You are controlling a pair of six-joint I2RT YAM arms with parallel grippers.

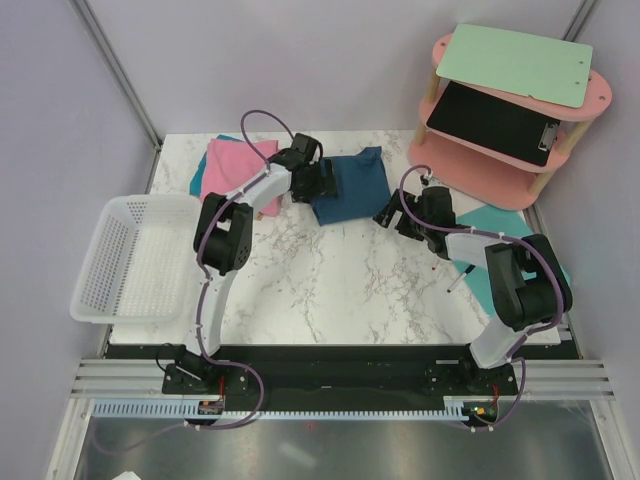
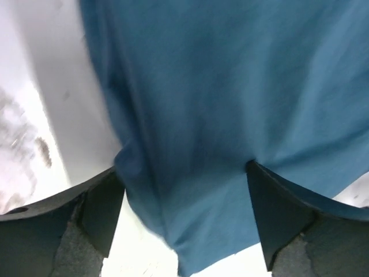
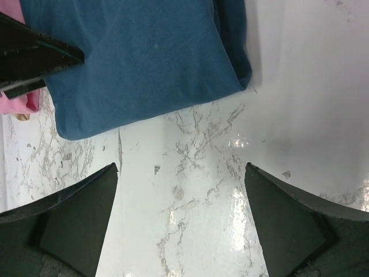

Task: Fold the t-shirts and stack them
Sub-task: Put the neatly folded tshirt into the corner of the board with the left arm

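Teal-blue t-shirt (image 1: 352,185) lies folded at the far middle of the marble bench (image 1: 330,285), flat on the stone. The pink t-shirt (image 1: 235,168) lies to its left, towards the far left corner; the left arm crosses between the two, so I cannot tell whether they touch.

The left fingers (image 2: 98,213) are spread wide over the left part of the teal-blue t-shirt. In the left wrist view the cloth fills the whole gap between them, and nothing is pinched. Whether the tips press on the cloth cannot be told.

The right fingers (image 3: 75,225) are also spread wide and hold nothing. They hang over bare marble just beside the near right corner of the teal-blue t-shirt.

Further out, a white mesh basket (image 1: 110,205) sits at the left edge of the bench. A turquoise mat (image 1: 495,220) lies at the right edge, partly under the right arm. A pink shelf (image 1: 500,185) stands at the far right corner, carrying a green clipboard (image 1: 515,65) on top and a black clipboard (image 1: 495,122) on the tier below.
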